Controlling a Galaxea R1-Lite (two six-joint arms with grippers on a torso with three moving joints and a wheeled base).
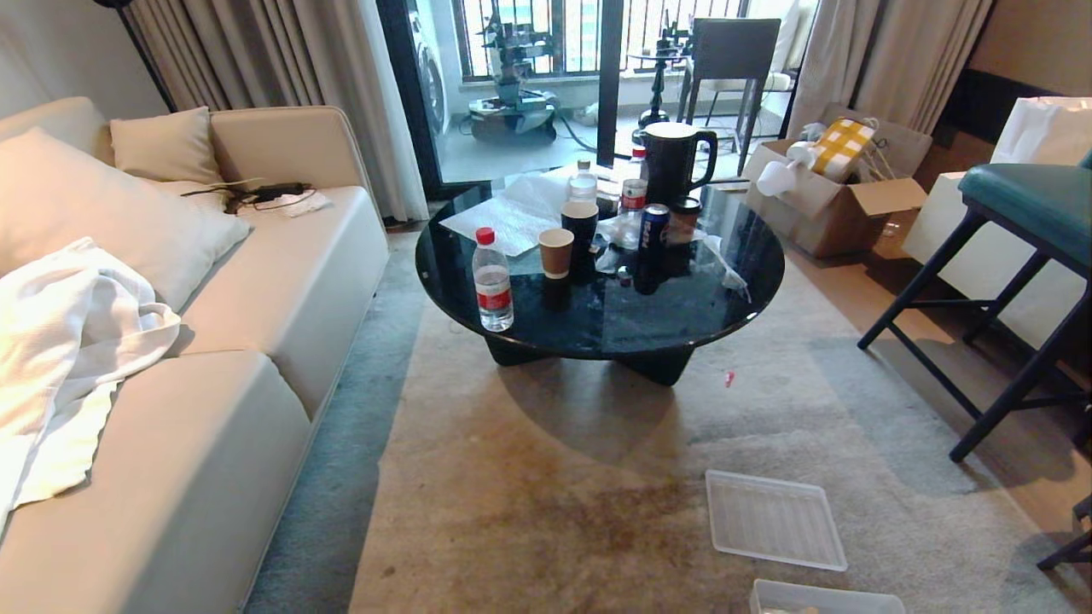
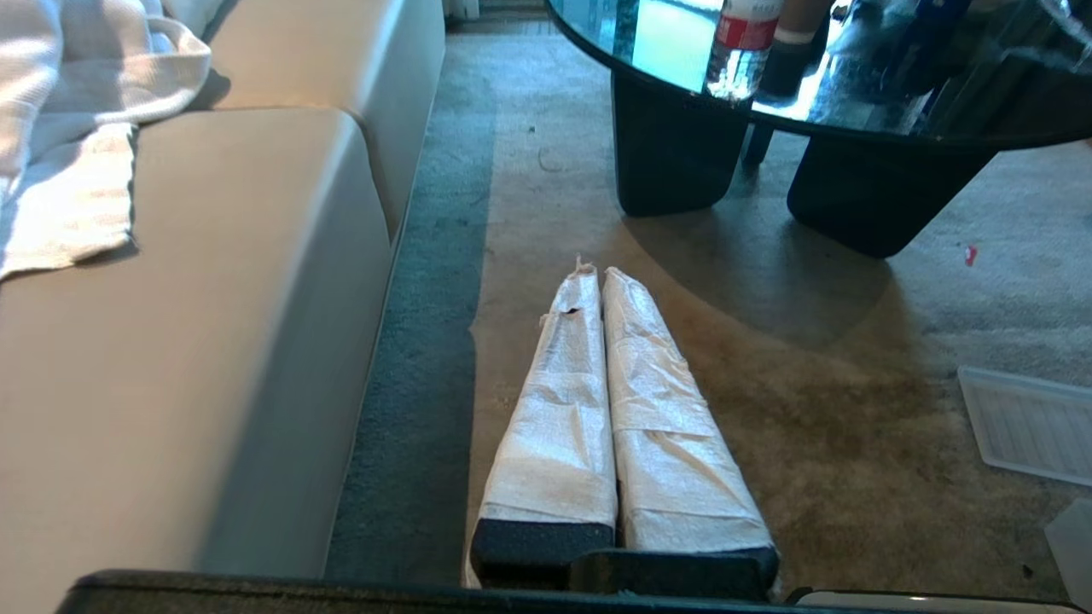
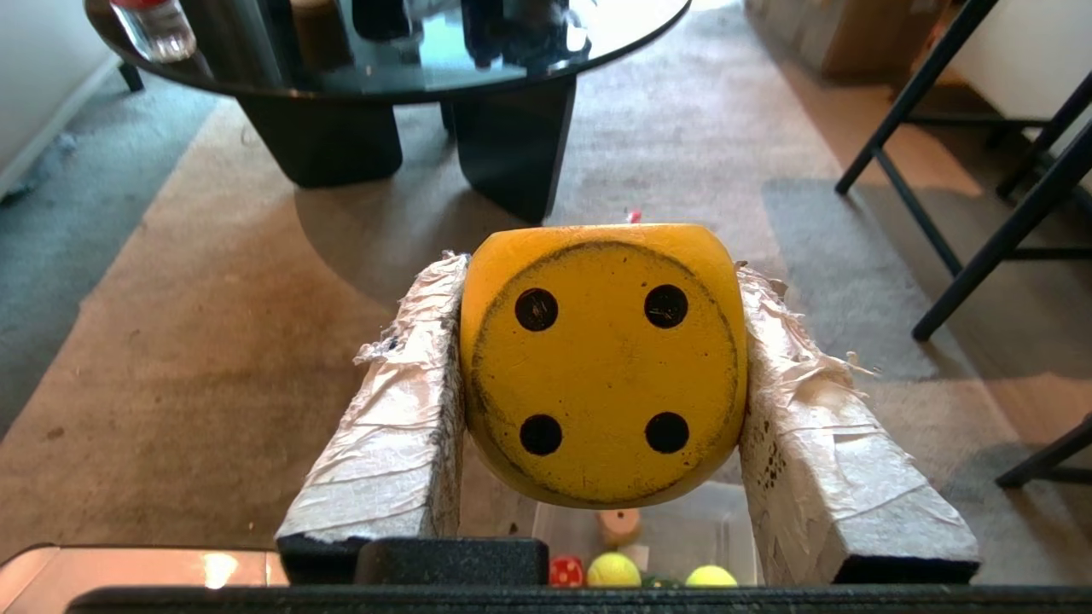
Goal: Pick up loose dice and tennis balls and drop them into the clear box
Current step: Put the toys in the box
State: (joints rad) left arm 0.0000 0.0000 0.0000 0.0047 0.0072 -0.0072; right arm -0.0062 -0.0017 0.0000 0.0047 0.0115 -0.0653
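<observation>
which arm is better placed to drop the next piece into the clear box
The right. The right gripper is shut on the yellow die, and the clear box, already containing tennis balls, lies right below it. The left gripper is shut and empty over the carpet beside the sofa.

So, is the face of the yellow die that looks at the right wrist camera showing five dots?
No. The yellow die, clamped in the right gripper, shows four black dots on that face.

Glossy glass table (image 1: pixel 682 307); scuffed matt yellow die (image 3: pixel 601 362); frayed cloth-wrapped fingers (image 3: pixel 388 426).
</observation>
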